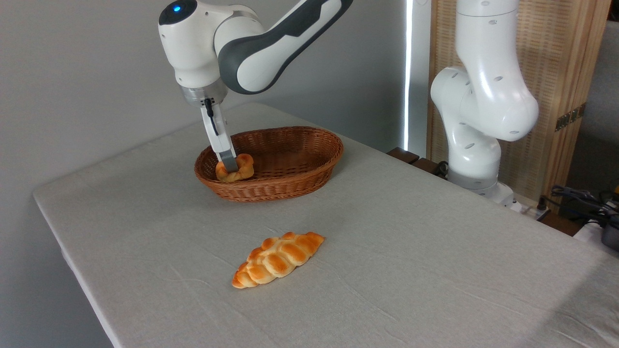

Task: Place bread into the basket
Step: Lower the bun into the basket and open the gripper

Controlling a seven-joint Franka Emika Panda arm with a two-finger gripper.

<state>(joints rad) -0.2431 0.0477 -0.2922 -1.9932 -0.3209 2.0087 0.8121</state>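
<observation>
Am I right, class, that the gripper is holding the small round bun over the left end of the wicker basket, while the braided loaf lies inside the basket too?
Not quite. The camera view shows the braided loaf lying on the table, in front of the basket, not inside it. The rest holds: the gripper has the small round bun at the basket's left end.

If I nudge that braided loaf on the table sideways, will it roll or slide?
The braided loaf lies flat and long with pointed ends, so it would probably slide or pivot, not roll. Its glossy crust hints at a slick surface, though the cloth-covered table may drag on it.
</observation>
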